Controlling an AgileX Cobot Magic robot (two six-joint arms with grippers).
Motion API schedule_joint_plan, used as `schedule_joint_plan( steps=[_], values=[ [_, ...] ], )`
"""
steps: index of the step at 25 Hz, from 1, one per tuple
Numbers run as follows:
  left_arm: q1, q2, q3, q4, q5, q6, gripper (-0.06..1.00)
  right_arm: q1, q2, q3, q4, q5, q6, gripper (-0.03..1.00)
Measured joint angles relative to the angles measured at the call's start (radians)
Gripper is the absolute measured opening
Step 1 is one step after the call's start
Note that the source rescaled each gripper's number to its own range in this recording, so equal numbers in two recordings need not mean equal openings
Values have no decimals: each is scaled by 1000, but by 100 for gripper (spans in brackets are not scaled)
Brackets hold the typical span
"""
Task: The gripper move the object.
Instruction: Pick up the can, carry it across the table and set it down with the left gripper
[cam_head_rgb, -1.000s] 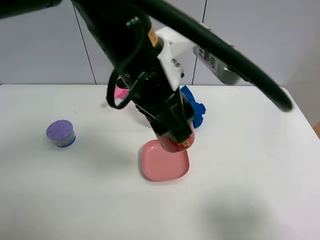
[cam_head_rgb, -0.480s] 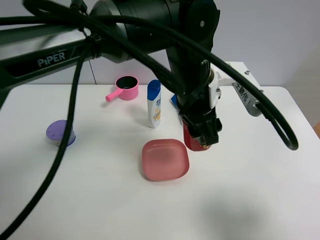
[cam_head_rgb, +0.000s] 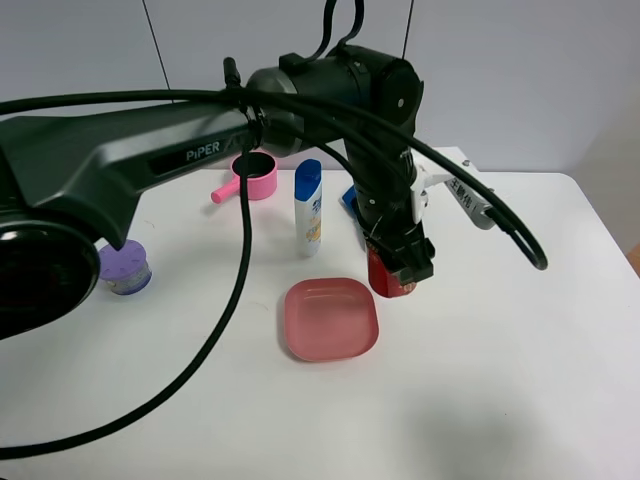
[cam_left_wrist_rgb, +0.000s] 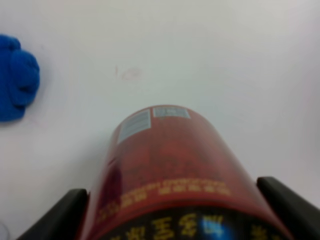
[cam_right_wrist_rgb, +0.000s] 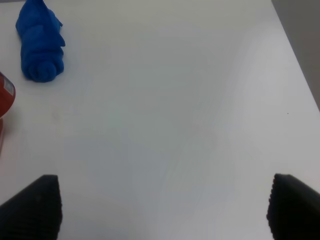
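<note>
Can (cam_head_rgb: 389, 281) — pink plate (cam_head_rgb: 331, 320) just beside

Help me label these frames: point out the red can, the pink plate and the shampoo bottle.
red can (cam_head_rgb: 388, 280), exterior high view, lower side wall
pink plate (cam_head_rgb: 330, 320), exterior high view, bare centre
shampoo bottle (cam_head_rgb: 311, 215), exterior high view, white body

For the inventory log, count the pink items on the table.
2. The pink plate lies beside the red can; the pink handled cup stands at the back, left of the shampoo bottle. The arm may hide more.
</note>
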Motion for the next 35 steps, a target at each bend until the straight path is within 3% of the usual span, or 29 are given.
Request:
schedule_joint_plan(
  steps=[4, 10, 19, 35],
  values=[
    [9, 46, -3, -10, -41, 4, 0, 0, 0, 0, 0, 0, 0, 100],
    [-3, 57, -3, -126, -83, 41, 0, 0, 0, 0, 0, 0, 0, 100],
    [-34, 67, -3, -146, -210, 91, 0, 0, 0, 0, 0, 0, 0, 100],
    [-38, 159, -5, -145, -178, 109, 0, 0, 0, 0, 0, 0, 0, 100]
  ],
)
